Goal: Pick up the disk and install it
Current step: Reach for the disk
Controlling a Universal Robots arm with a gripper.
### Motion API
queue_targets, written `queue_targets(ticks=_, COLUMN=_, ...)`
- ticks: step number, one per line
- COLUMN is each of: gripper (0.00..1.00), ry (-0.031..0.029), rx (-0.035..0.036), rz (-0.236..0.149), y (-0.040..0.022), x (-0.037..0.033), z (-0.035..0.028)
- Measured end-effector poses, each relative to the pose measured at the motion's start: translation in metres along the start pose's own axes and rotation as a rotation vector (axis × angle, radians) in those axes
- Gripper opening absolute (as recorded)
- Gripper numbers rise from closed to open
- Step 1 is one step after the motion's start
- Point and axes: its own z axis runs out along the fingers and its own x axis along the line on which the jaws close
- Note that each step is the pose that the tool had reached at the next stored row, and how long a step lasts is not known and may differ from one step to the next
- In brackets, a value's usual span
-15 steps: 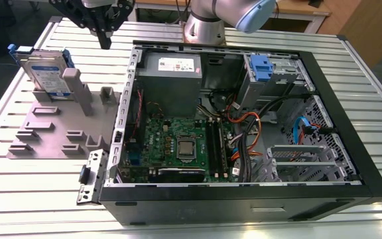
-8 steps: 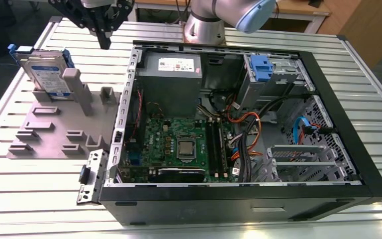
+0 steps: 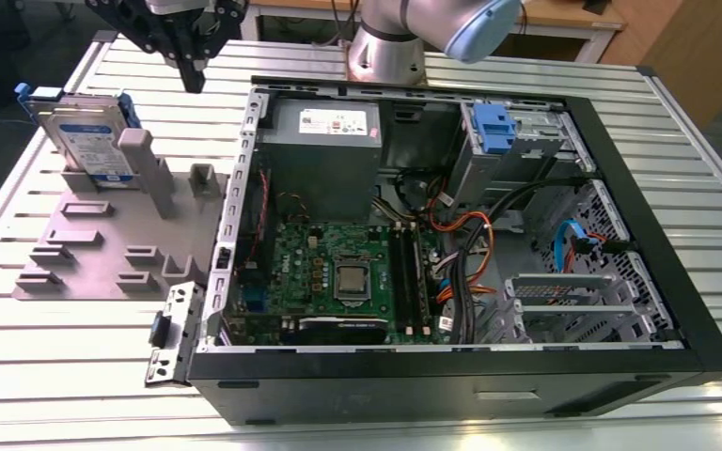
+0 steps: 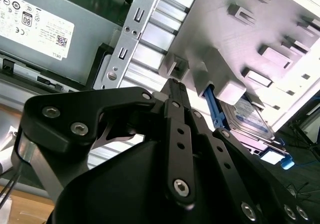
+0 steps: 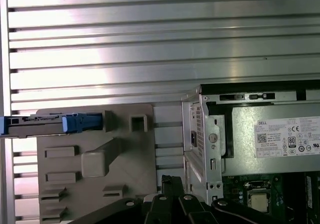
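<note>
Slatted aluminium table (image 3: 72,366), bearing one grey holder (image 3: 110,240) and one open computer case (image 3: 662,235). Item: the disk (image 3: 86,141), silver with blue rails, standing on edge in a slot of the holder, to the exterior view's left of the case; we also see it edge-on in the first wrist view (image 5: 40,126). Item: the gripper (image 3: 195,83), above the table between disk and case, near the disk but apart from it, fingers drawn together and holding nothing. Hazards, as we judge them: a grasp off the disk's middle could tilt it and bind it in the slot; the loose cables (image 3: 468,272) inside the case could snag it on entry.
</note>
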Motion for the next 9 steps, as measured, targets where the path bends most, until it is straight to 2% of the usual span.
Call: queue_targets(ticks=9, gripper=0.11, ry=0.0, rx=0.0, rz=0.0, y=-0.0003, x=0.0119, z=0.0001)
